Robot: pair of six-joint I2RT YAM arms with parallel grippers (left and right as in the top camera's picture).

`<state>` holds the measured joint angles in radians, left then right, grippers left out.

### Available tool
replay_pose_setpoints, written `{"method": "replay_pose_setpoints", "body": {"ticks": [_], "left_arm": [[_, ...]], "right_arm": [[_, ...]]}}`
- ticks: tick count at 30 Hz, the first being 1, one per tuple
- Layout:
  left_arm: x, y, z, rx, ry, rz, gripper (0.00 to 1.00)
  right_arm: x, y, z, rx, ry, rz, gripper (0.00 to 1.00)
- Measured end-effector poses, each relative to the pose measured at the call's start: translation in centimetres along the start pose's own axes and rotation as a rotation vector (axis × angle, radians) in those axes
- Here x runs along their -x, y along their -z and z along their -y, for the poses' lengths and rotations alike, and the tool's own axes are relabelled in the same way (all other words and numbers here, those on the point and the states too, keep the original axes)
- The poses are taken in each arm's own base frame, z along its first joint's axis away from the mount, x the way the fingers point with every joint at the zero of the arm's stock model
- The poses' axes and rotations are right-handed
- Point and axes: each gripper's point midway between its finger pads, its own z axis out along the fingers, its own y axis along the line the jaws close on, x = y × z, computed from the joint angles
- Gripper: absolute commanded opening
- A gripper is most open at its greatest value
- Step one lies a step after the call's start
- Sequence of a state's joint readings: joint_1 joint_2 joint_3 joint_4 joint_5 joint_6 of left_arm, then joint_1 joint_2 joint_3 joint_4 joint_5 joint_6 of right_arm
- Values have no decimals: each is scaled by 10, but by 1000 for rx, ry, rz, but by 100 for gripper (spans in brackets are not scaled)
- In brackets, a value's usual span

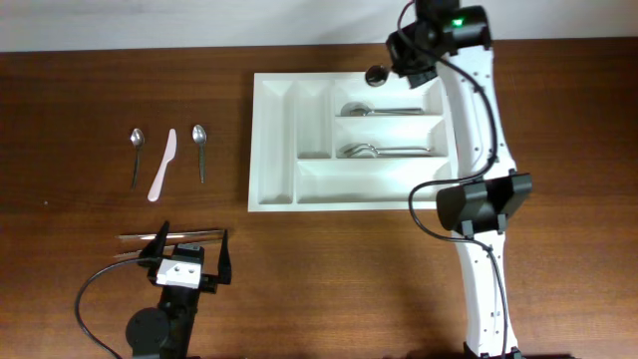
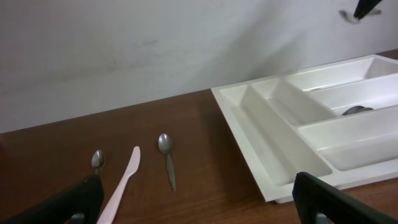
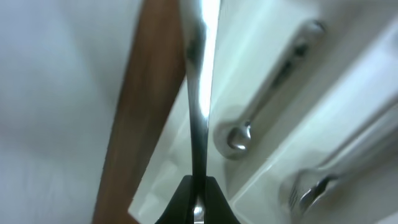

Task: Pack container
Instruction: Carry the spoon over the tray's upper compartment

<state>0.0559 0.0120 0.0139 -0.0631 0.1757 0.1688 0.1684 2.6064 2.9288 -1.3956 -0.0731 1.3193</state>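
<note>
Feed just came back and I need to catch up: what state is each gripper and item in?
Left gripper: open, empty.
Right gripper: shut on held spoon.
Held spoon: in the air over the container's edge.
Container: two long compartments hold cutlery, others empty.
Small spoon: loose on table.
Pink knife: loose on table.
Larger spoon: loose on table.
Chopsticks: on table by left gripper.

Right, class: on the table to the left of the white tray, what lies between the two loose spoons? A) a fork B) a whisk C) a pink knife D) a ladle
C: the pink knife lies on the wood between the smaller spoon and the larger spoon.
</note>
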Motion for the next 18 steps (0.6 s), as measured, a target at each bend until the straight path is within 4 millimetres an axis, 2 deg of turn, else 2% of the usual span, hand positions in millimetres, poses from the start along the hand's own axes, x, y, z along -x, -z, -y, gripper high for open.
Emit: {"method": "replay_pose_setpoints", "body": {"ticks": [8,18], "left_arm": [[0,0,0,0,0,0,99],[0,0,0,0,0,0,99]], "right_arm": [[-2,-29,23,-99,-289,43,4],[0,-59,25,-88,-344,45,4]]}}
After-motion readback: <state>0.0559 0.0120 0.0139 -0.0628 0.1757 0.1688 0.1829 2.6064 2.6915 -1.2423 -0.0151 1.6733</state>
